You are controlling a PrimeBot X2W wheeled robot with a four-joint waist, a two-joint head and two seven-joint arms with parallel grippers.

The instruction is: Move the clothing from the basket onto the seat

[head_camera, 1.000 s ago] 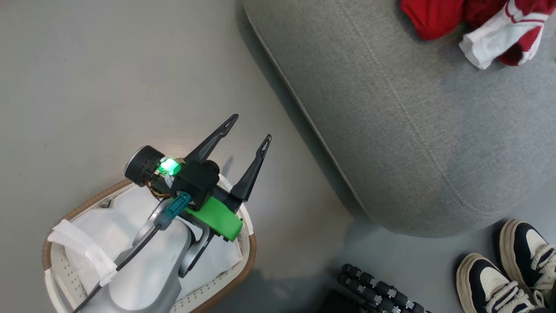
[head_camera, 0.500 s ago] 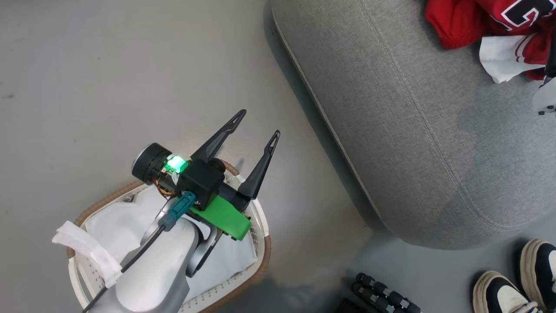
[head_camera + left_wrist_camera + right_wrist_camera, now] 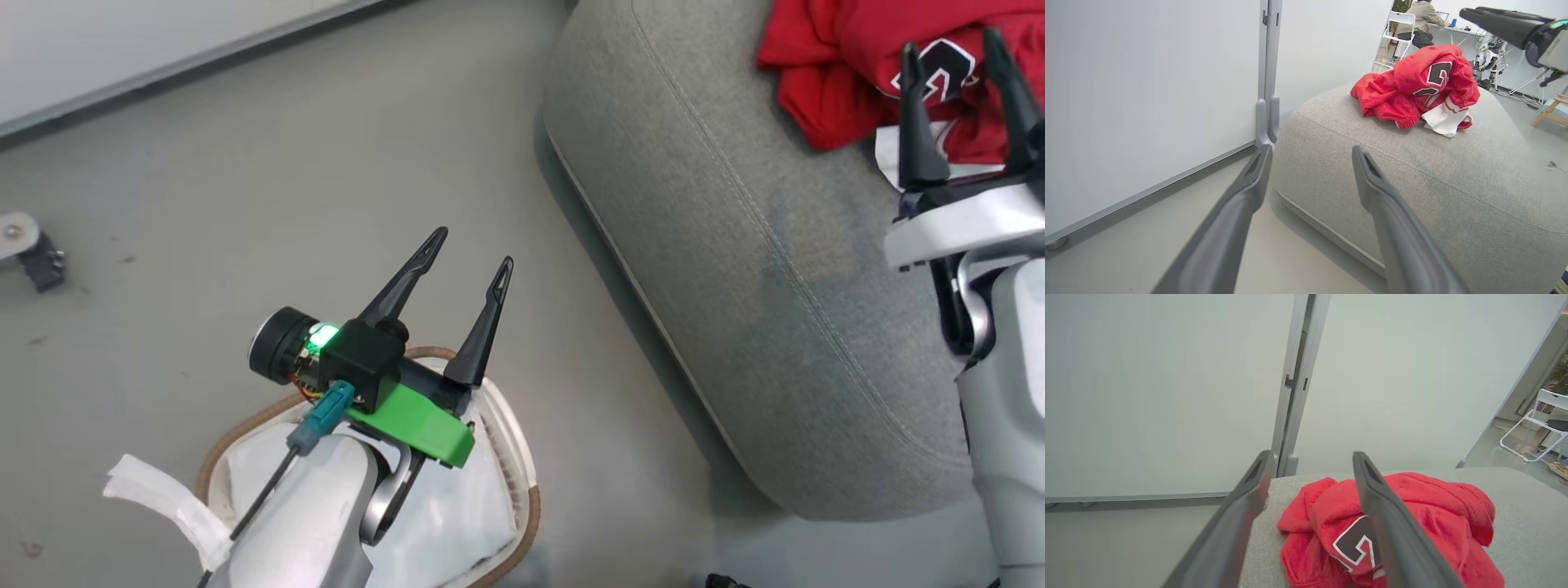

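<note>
Having swung into the head view since a second ago, the right gripper [image 3: 950, 42] is now pointing, fingers spread and empty, at the clothing [image 3: 824, 49], which is lying heaped on the seat [image 3: 735, 245] showing a black white-edged "2", while the left gripper [image 3: 473, 247] is hovering released above the basket [image 3: 522, 457] rim.

We read one black, white-edged numeral, a 2, on the red jersey [image 3: 1429, 81], at two o'clock in the left wrist view; the numeral beneath is folded, unreadable.
</note>
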